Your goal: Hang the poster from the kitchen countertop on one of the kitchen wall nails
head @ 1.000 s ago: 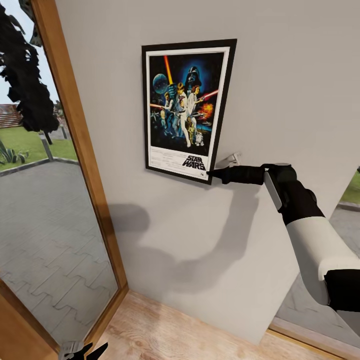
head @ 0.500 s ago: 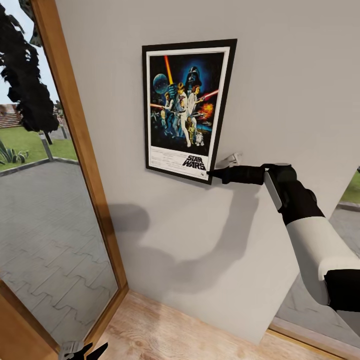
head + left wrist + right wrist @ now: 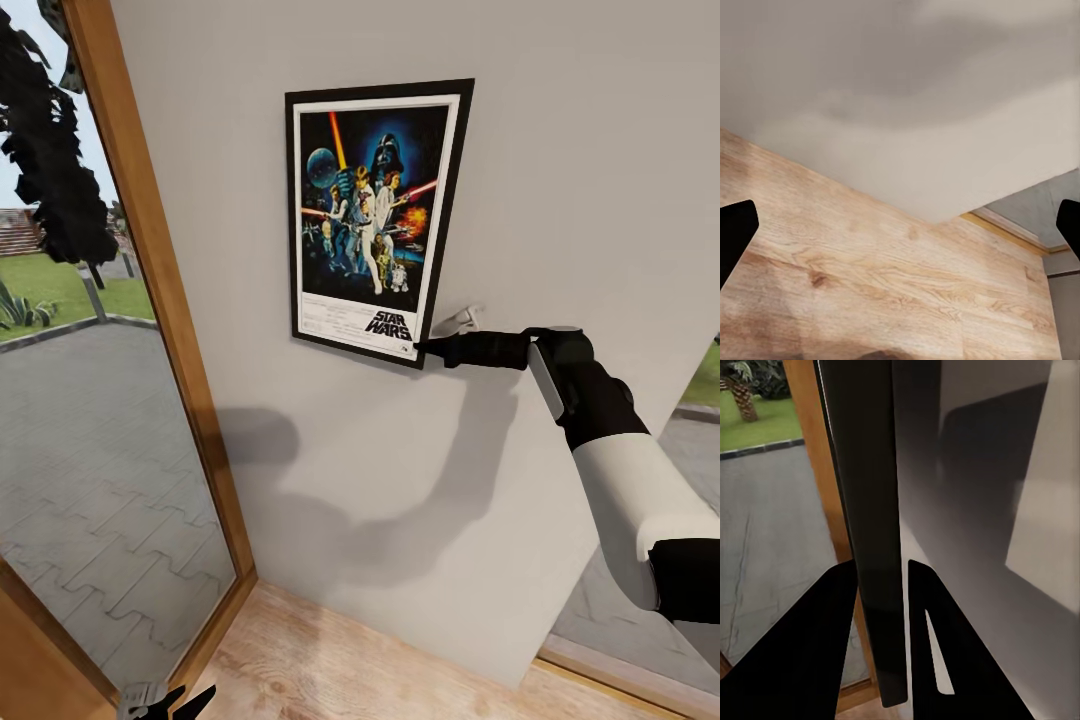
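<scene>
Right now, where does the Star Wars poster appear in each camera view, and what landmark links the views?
Head view: the poster is against the pale wall, upper centre, its lower right corner at the right gripper.
Left wrist view: not in it; wood floor and wall.
Right wrist view: its dark frame edge runs between the fingers.
Shared landmark: the pale wall.
</scene>
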{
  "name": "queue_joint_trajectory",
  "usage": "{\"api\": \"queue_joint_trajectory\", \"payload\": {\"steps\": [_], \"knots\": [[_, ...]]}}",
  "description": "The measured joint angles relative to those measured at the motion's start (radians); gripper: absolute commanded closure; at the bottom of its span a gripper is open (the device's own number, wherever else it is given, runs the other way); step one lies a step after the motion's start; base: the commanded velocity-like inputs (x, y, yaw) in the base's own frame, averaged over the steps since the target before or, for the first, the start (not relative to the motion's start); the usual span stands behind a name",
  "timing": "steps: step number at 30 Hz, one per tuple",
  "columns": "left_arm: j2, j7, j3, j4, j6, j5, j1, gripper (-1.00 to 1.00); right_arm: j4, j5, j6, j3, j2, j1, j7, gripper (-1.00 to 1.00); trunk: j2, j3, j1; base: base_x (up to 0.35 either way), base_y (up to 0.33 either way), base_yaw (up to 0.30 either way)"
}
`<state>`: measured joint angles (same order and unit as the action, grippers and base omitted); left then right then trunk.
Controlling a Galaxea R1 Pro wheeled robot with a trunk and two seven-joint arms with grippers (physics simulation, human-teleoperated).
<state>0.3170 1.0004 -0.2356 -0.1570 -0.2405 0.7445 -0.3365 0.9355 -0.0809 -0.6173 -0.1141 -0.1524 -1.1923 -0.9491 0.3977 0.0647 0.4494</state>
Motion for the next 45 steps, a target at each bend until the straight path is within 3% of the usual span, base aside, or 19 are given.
{"api": "queue_joint_trajectory", "payload": {"steps": [27,28,32,35,41,42,43,44,45], "knots": [[-0.003,0.000,0.000,0.002,-0.001,-0.002,0.000,-1.00,-0.002,-0.005,0.000,0.000,0.002,0.000,0.009,1.00,0.000,0.000,0.000,0.000,0.000,0.000],[-0.003,0.000,-0.001,0.001,-0.001,-0.002,0.000,-1.00,0.018,-0.046,0.027,-0.143,-0.022,0.001,-0.059,1.00,0.000,0.000,0.000,0.000,0.000,0.000],[-0.002,0.000,-0.001,0.002,-0.001,-0.002,0.000,-1.00,0.001,-0.040,0.027,-0.133,-0.001,0.000,-0.032,1.00,0.000,0.000,0.000,0.000,0.000,0.000],[-0.002,0.000,-0.001,0.001,-0.001,-0.002,0.000,-1.00,0.001,-0.053,0.041,-0.152,0.001,0.000,-0.035,1.00,0.000,0.000,0.000,0.000,0.000,0.000],[-0.001,0.000,-0.001,0.001,-0.001,-0.002,0.000,-1.00,0.001,-0.053,0.042,-0.153,0.001,0.000,-0.035,1.00,0.000,0.000,0.000,0.000,0.000,0.000],[-0.001,0.000,-0.001,0.001,-0.001,-0.002,0.000,-1.00,0.001,-0.053,0.042,-0.153,0.001,0.000,-0.035,-1.00,0.000,0.000,0.000,0.000,0.000,0.000],[-0.002,0.000,-0.001,0.001,-0.001,-0.002,0.000,-1.00,-0.002,-0.007,0.002,-0.031,0.001,0.000,0.042,-1.00,0.000,0.000,0.000,0.000,0.000,0.000],[-0.002,0.000,-0.002,0.002,-0.001,-0.002,0.000,-1.00,-0.002,-0.020,-0.016,-0.002,0.002,0.000,0.037,-1.00,0.000,0.000,0.000,0.000,0.000,0.000],[-0.002,0.000,-0.002,0.002,-0.001,-0.002,0.000,-1.00,-0.003,-0.021,-0.014,-0.001,0.002,0.000,0.034,-1.00,0.000,0.000,0.000,0.000,0.000,0.000]]}}
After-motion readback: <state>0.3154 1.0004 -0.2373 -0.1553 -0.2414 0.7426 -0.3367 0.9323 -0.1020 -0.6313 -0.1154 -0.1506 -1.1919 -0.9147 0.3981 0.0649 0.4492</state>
